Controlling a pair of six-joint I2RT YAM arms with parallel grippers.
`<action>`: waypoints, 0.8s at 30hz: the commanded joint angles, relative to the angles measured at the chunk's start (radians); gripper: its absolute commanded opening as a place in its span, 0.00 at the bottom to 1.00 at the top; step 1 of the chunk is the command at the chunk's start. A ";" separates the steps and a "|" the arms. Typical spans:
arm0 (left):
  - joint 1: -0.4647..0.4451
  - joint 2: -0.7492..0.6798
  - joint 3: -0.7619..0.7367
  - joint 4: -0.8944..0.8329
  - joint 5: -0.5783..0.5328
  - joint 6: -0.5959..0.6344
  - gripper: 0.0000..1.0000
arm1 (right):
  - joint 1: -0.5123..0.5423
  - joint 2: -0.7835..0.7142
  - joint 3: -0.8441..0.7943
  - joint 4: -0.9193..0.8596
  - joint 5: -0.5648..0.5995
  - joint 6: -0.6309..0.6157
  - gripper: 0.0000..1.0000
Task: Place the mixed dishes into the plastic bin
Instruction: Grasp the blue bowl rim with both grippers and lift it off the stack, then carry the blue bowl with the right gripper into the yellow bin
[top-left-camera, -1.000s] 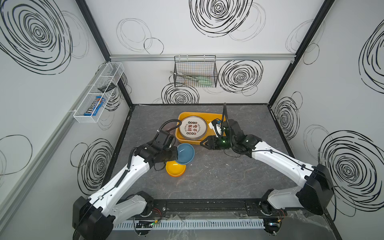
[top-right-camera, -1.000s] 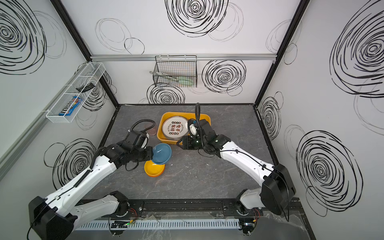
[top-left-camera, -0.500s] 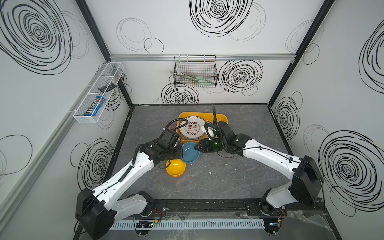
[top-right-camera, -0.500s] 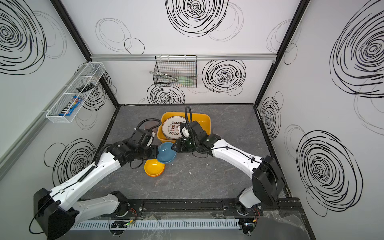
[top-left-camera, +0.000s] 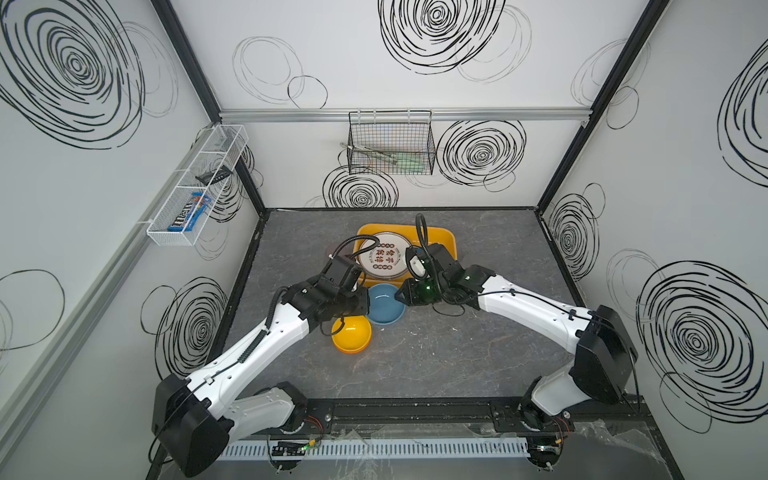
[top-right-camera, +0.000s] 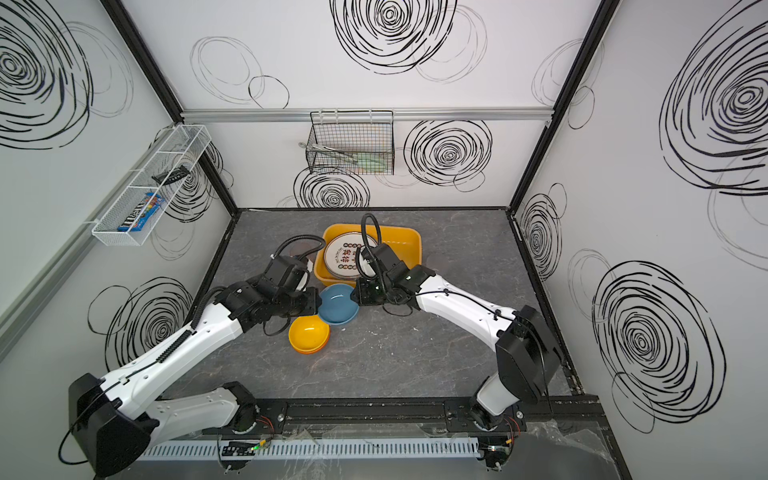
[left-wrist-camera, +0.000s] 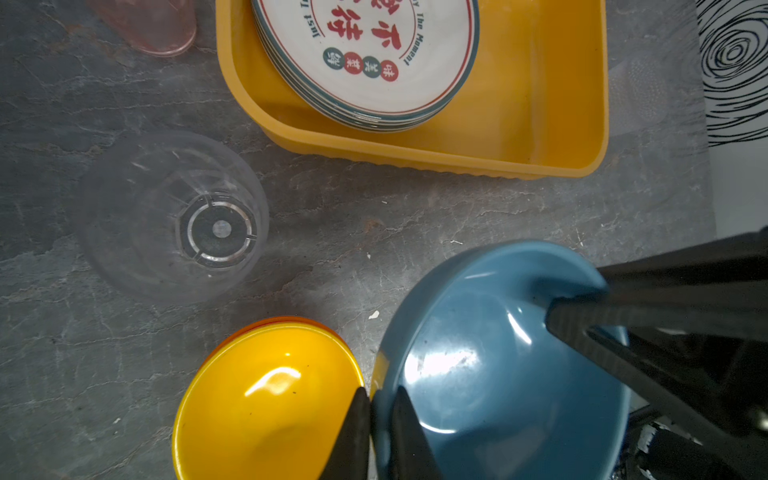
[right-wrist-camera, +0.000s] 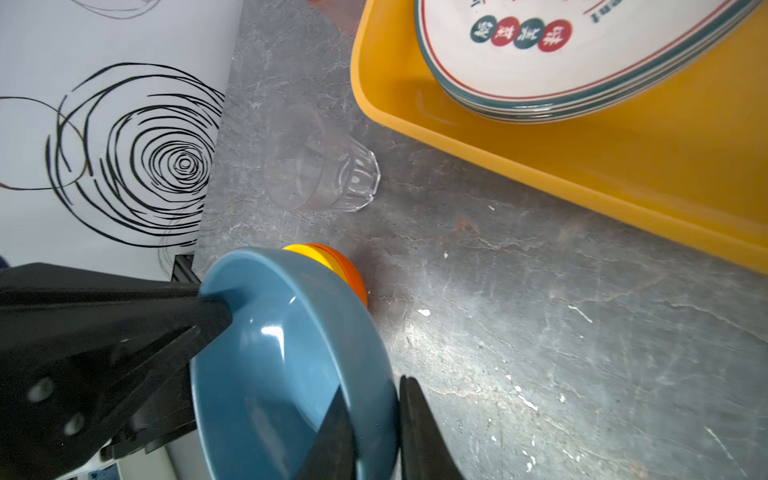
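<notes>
We see the blue bowl (top-left-camera: 386, 309), glossy, shallow and empty, mid-table just on the near side of the yellow bin (top-left-camera: 446, 237) and to the right of a yellow bowl (top-left-camera: 351, 334). The left gripper (left-wrist-camera: 380, 432) pinches its left rim, one finger inside and one outside. The right gripper (right-wrist-camera: 374, 432) is closed the same way on the right rim. White plates (top-left-camera: 384, 259) stacked in the bin read "The Moment" around red Chinese characters. A clear cup (left-wrist-camera: 174, 216) stands left of the bin. A blue candy pack (top-left-camera: 187, 216) on the wall shelf (top-left-camera: 174, 237) reads "m&m's". A second ago the right gripper hung wider open over the bin, and the bowl sat slightly further left.
</notes>
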 joint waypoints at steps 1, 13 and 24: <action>-0.002 -0.007 0.024 0.030 0.014 -0.014 0.21 | 0.005 0.003 0.055 -0.047 0.068 -0.026 0.12; 0.020 -0.065 -0.001 0.053 0.052 -0.026 0.42 | -0.031 0.030 0.128 -0.152 0.218 -0.104 0.08; 0.092 -0.135 -0.064 0.065 0.107 -0.016 0.51 | -0.129 0.085 0.194 -0.193 0.303 -0.158 0.07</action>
